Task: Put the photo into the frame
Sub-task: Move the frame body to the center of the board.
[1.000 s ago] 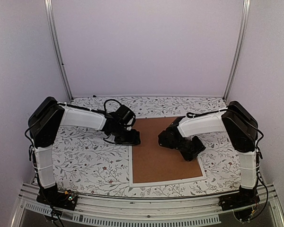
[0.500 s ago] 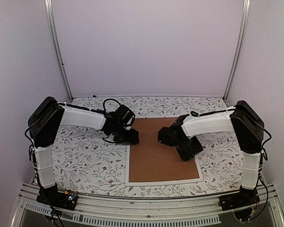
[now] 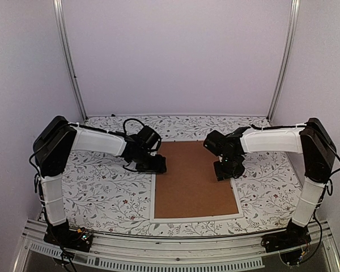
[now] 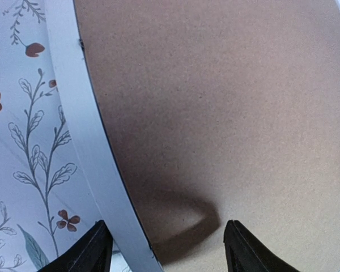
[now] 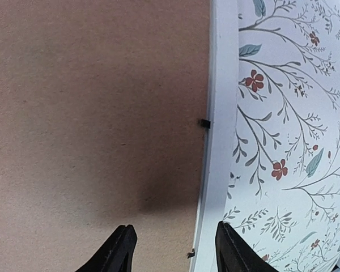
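Two arms reach inward over a worktop (image 3: 102,192) covered in a pale cloth printed with leaf sprigs and small red flowers. The frame (image 3: 195,218) lies flat at centre, back side up, its thin white rim enclosing a brown backing board (image 3: 192,181) of matt, finely grained fibre.

The left gripper (image 3: 156,165) sits low at the frame's left edge, nearer the far end. In the left wrist view its black fingers (image 4: 96,246) are spread wide and hold nothing, one over the cloth and one over the board, with the rim (image 4: 85,130) running between them.

The right gripper (image 3: 225,173) sits at the frame's right edge, about midway along. Its fingers (image 5: 119,249) are likewise well apart and empty, straddling the rim (image 5: 215,141). A small black tab (image 5: 204,123) sits on the rim's inner edge.

Open cloth lies on the frame's left, right and far sides. The near rim runs close to the metal rail (image 3: 175,260) at the worktop's front. Pale walls and two slanted metal uprights (image 3: 68,62) close the back.
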Available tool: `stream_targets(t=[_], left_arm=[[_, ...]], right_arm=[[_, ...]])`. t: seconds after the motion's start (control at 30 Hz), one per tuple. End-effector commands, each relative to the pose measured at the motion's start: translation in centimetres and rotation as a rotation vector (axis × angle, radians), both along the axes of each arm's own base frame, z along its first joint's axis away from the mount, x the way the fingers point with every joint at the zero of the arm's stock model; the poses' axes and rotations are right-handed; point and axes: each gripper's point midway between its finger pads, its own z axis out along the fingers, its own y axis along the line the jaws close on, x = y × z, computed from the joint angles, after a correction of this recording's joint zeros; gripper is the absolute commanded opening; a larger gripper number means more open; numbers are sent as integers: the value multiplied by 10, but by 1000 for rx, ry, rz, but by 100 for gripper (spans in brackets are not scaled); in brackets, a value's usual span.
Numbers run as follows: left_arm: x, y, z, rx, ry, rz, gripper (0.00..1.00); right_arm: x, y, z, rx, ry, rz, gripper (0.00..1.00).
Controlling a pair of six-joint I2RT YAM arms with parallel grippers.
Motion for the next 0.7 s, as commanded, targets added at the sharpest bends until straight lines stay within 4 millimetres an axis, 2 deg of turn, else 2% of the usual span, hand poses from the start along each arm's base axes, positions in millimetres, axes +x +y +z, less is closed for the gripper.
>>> stream_targets(t=[0.0, 0.13, 0.3, 0.37, 0.67], left_arm=[[-12, 12, -7, 21, 45, -8, 69], [-8, 18, 3, 16, 25, -6, 69], [-5, 21, 18, -51, 18, -18, 69], [-2, 24, 22, -73, 17, -12, 70], [9, 40, 21, -69, 38, 8, 68]], right_arm=[[12, -8, 2, 117, -1, -26, 53], [23, -16, 6, 240, -11, -44, 53], [33, -27, 1, 350, 1, -59, 51], [33, -24, -3, 416, 27, -50, 50], [39, -24, -21, 494, 74, -36, 46]])
